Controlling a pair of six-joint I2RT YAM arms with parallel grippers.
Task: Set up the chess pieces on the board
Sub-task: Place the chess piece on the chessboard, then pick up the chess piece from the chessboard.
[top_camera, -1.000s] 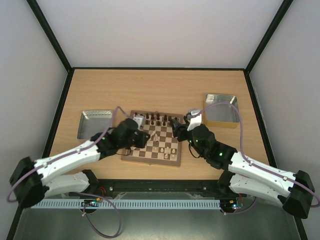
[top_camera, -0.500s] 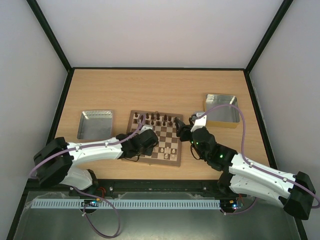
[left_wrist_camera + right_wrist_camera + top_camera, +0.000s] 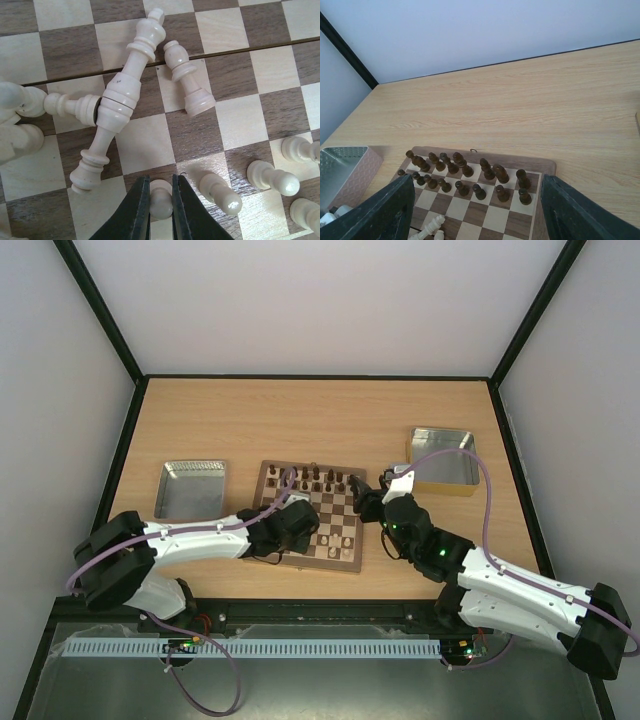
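l gripper (image 3: 160,186) pinches cream pawn (image 3: 160,196) on board (image 3: 235,125).

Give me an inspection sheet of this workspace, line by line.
Surface: wooden table, nothing amiss seen.
Job's things: board before the arms; cream chess pieces partly toppled, several lying on squares.
Clutter: dark chessmen upright in two far rows; left tray and right tray flank the board.
Grippers: left gripper shut on cream pawn; right gripper open, holding nothing.
Cables: purple cable loops along each arm, the right one crossing the right tray in view.
Surroundings: white walls, black frame posts.
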